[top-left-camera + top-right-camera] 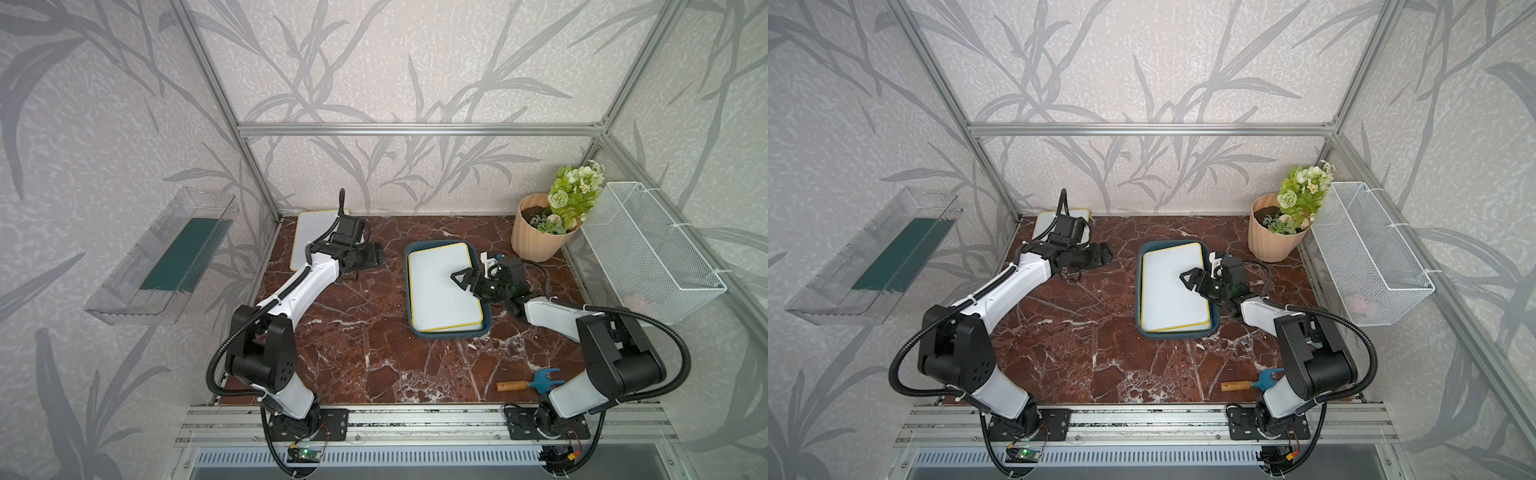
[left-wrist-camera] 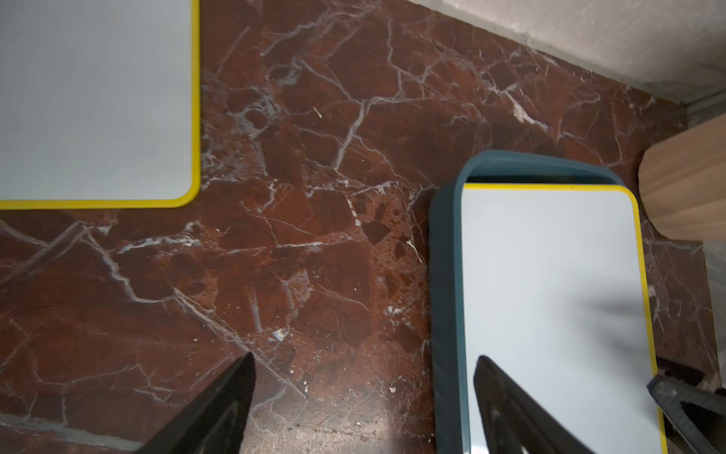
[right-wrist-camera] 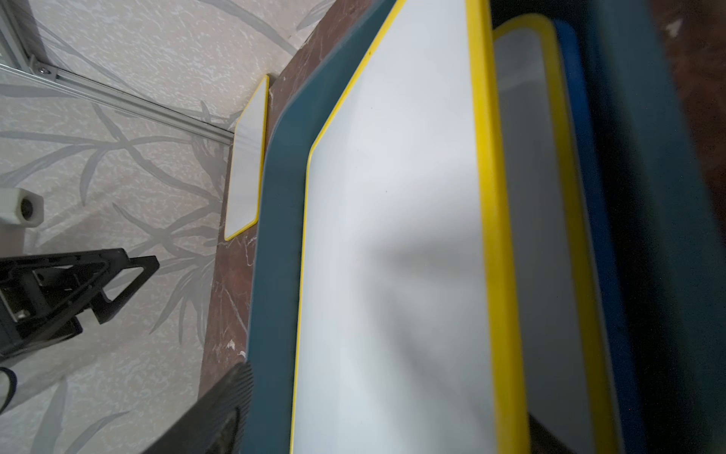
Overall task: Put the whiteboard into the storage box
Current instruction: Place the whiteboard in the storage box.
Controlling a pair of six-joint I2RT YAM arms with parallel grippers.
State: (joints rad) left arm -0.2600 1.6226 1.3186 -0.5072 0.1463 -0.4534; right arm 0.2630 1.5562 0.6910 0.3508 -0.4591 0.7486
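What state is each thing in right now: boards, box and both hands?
Storage box: on the table, holding two whiteboards.
Top whiteboard: in the box, slightly askew on the lower one.
Lower whiteboard: in the box, mostly covered.
Third whiteboard: on the table's far corner, outside the box.
Left hand: open, empty, above the table.
Right hand: open, empty, over the top whiteboard's edge.
Flower pot: upright.

A red-brown marble tabletop (image 1: 353, 332) with white veins carries everything. The teal storage box (image 2: 446, 295) sits right of centre. One yellow-edged whiteboard (image 1: 308, 237) lies flat in the far left corner, a ribbed peach flower pot (image 1: 536, 243) stands in the far right corner, and a wooden-handled blue garden fork (image 1: 528, 385) lies near the front right.
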